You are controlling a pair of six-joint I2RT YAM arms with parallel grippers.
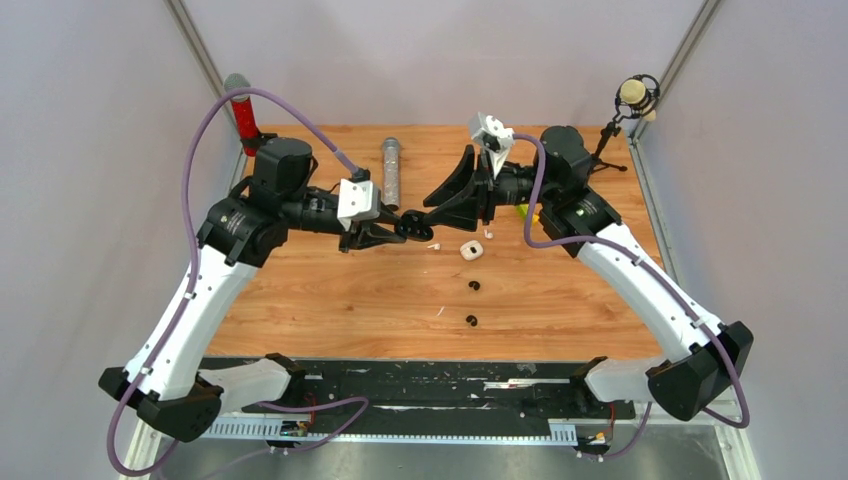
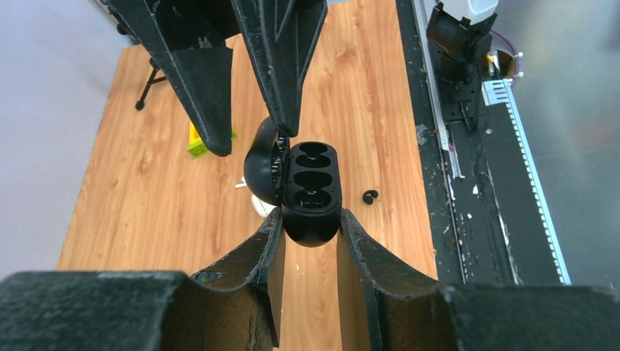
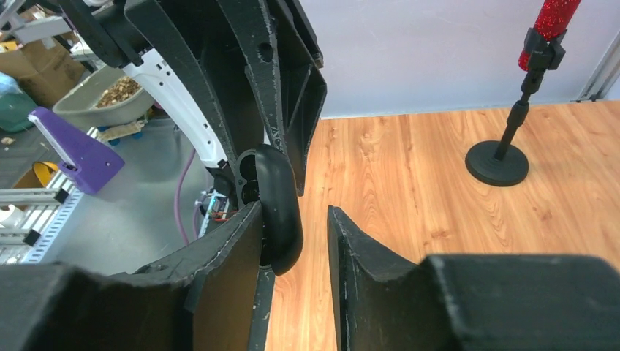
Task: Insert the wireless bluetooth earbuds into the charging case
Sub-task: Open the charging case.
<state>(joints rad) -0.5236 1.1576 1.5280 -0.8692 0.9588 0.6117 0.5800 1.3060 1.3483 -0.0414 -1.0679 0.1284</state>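
From above, the wooden table (image 1: 300, 320) shows bare boards across its lower left and lower right. The clutter keeps to the upper edge — a red-topped stand (image 1: 241, 115) at the upper left corner, a grey cylinder (image 1: 391, 172) at upper middle, and a microphone stand (image 1: 633, 95) at the upper right corner.

The arms meet just above the frame's centre. The left gripper (image 2: 311, 216) is clamped on the base of the black charging case (image 2: 313, 183), which it holds clear of the table. The case's lid (image 2: 257, 162) stands open and its oval wells show.

The right gripper (image 3: 296, 208) is parted around the lid — one finger touches it and the other stands apart.

Below them on the table, a white earbud (image 1: 434, 245) lies left of a white charging case (image 1: 470, 250), and a second white earbud (image 1: 489, 234) lies at its upper right. A black earbud (image 1: 474, 286) and a second black earbud (image 1: 471, 321) lie lower, toward the near edge.
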